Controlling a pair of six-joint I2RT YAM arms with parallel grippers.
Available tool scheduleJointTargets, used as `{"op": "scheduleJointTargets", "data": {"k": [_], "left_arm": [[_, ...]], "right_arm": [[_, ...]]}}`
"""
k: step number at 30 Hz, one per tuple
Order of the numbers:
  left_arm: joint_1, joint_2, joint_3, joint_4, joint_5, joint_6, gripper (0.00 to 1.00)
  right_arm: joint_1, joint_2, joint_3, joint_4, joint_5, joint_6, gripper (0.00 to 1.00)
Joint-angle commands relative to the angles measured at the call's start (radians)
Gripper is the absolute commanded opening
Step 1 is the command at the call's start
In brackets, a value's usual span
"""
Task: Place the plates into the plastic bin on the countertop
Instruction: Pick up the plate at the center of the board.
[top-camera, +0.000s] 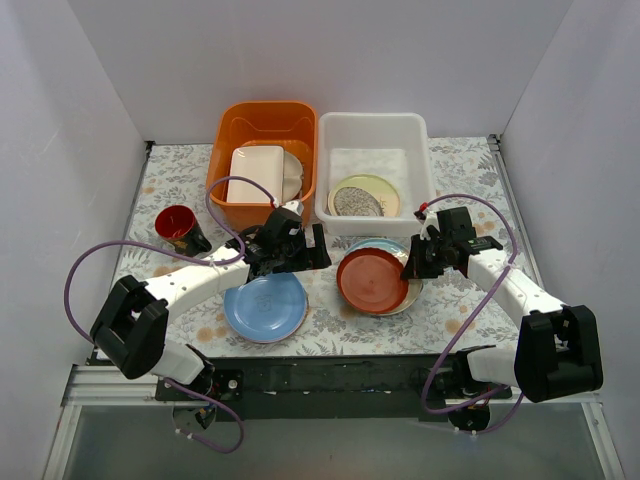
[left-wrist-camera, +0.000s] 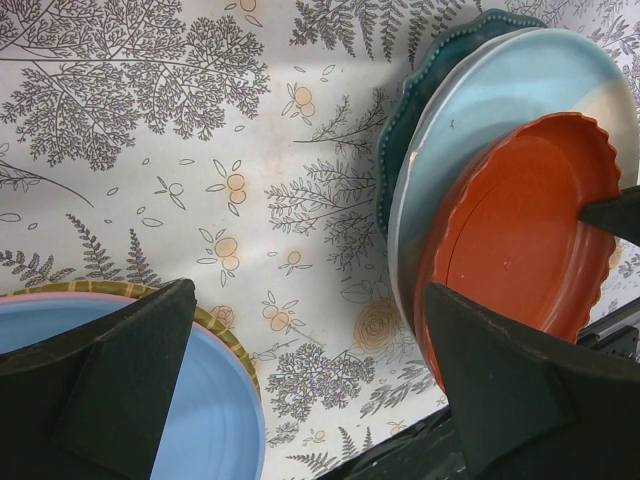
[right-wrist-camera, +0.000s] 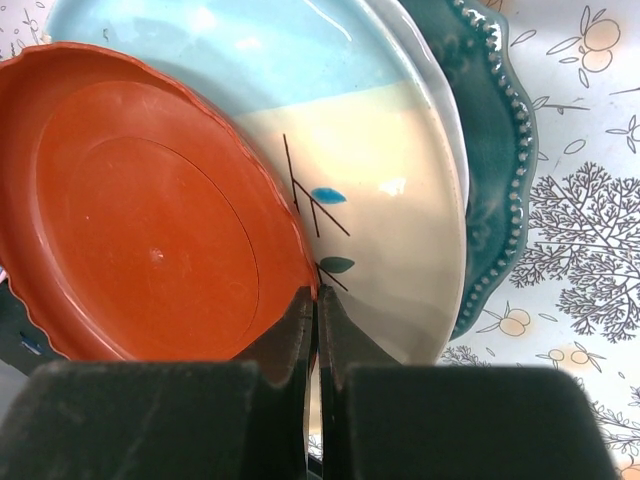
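Note:
A red-brown plate (top-camera: 370, 280) lies on top of a light blue and cream leaf-pattern plate (right-wrist-camera: 380, 190) and a teal scalloped plate (right-wrist-camera: 500, 150). My right gripper (top-camera: 412, 266) is shut on the red-brown plate's right rim (right-wrist-camera: 317, 295). My left gripper (top-camera: 298, 260) is open and empty over the cloth (left-wrist-camera: 308, 300), between that stack and a blue plate (top-camera: 265, 306). The blue plate rests on a pink plate and a green-rimmed one (left-wrist-camera: 215, 320). The white plastic bin (top-camera: 372, 130) at the back right holds a speckled grey plate (top-camera: 356, 202) on a cream plate.
An orange tub (top-camera: 262, 120) stands left of the bin and holds a cream rectangular dish (top-camera: 256, 172) and a pale plate. A red cup (top-camera: 177, 224) lies at the left of the floral countertop (top-camera: 450, 300). White walls enclose three sides.

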Motion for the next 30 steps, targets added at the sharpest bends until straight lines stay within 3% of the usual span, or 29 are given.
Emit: {"op": "scheduleJointTargets", "data": {"k": [1,30], "left_arm": [[-0.002,-0.009,0.02,0.02,0.003,0.0,0.98],[-0.002,-0.021,0.019,0.011,-0.006,0.01,0.98]], "right_arm": [[0.002,0.001,0.038,-0.031,0.012,-0.012,0.01],[0.002,-0.017,0.152,-0.068,-0.008,-0.008,0.01]]}}
